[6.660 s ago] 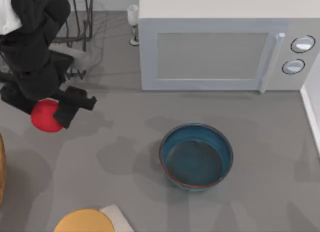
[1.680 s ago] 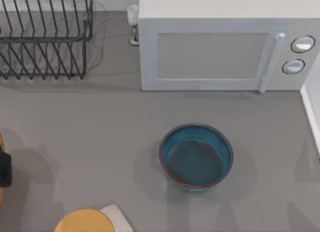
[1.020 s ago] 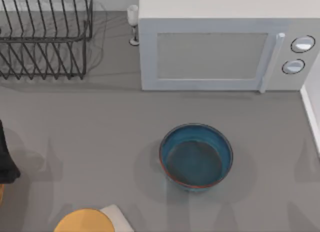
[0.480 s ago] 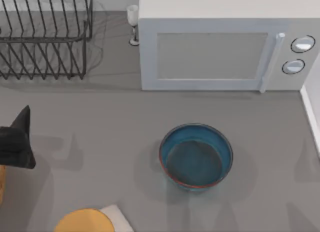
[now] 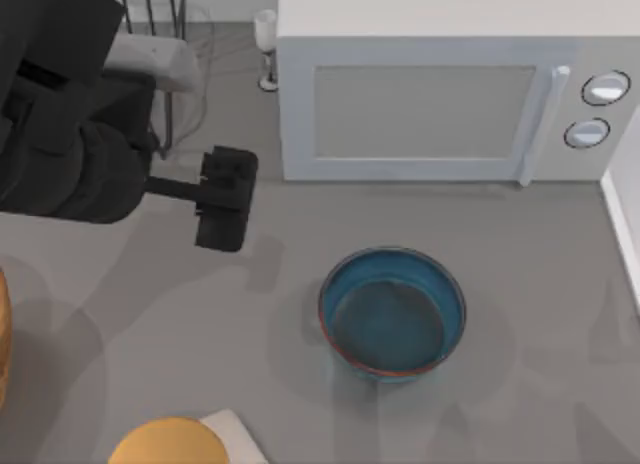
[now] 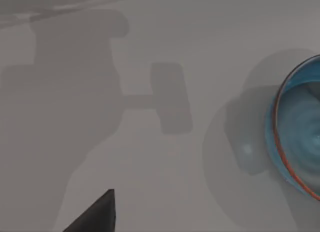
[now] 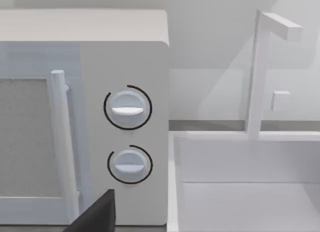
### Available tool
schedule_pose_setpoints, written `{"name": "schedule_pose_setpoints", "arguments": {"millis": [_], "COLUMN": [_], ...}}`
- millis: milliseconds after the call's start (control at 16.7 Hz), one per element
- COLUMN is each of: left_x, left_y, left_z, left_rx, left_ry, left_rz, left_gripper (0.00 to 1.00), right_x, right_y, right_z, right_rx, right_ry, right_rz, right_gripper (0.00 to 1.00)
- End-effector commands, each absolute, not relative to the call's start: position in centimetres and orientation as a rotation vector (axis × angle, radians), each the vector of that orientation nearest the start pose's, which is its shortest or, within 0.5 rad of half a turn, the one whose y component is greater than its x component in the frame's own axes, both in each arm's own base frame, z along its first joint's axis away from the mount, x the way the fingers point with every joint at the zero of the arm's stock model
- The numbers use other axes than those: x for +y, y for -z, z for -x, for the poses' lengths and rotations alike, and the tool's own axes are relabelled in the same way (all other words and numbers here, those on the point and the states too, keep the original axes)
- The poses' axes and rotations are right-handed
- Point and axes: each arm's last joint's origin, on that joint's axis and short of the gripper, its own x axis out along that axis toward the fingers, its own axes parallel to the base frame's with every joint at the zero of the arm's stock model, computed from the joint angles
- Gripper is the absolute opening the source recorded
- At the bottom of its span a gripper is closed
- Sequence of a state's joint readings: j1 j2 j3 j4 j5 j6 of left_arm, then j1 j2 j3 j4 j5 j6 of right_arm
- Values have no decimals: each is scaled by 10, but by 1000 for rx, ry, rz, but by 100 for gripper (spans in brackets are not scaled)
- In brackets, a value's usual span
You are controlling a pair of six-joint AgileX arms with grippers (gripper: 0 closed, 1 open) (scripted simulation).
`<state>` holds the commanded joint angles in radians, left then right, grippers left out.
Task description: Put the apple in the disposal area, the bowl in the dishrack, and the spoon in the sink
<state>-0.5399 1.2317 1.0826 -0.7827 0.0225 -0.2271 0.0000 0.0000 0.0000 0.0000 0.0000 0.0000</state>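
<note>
Left gripper above bare counter, up-left of bowl, well apart; finger state can't tell. Open counter all around bowl rim.

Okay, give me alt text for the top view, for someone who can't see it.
My left arm reaches in from the table's left, its claw hovering over bare grey tabletop left of the teal bowl. A white microwave stands behind the bowl, the black wire dishrack at back left, and a yellow-orange disc at the front edge.

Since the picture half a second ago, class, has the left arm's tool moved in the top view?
Yes. The left tool has swung rightward from the table's left edge toward the bowl, now near the microwave's front-left corner.
</note>
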Motion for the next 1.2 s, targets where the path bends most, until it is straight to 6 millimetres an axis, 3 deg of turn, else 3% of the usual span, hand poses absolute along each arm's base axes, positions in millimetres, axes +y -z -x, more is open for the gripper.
{"name": "schedule_pose_setpoints", "arguments": {"millis": [300,480,660,900,1200], "left_x": [-242,-305,-352,-388,-399], "left_y": [-260,-228,-204,-200,-220], "left_z": [-273,-289,-294,-292,-288], "left_rx": [1439,1620,1696,1670,1586], "left_ry": [353,249,141,54,20], "left_rz": [-156,-214,-227,-161,-38], "left_gripper": [100,100,100,100,100], "right_x": [-1,-1,-1,-1,-1], "right_y": [-160,-160,-160,-160,-160], "right_z": [-106,-106,-106,-106,-106], "right_rx": [0,0,0,0,0], "right_ry": [0,0,0,0,0], "right_rz": [0,0,0,0,0], "right_gripper": [100,100,100,100,100]}}
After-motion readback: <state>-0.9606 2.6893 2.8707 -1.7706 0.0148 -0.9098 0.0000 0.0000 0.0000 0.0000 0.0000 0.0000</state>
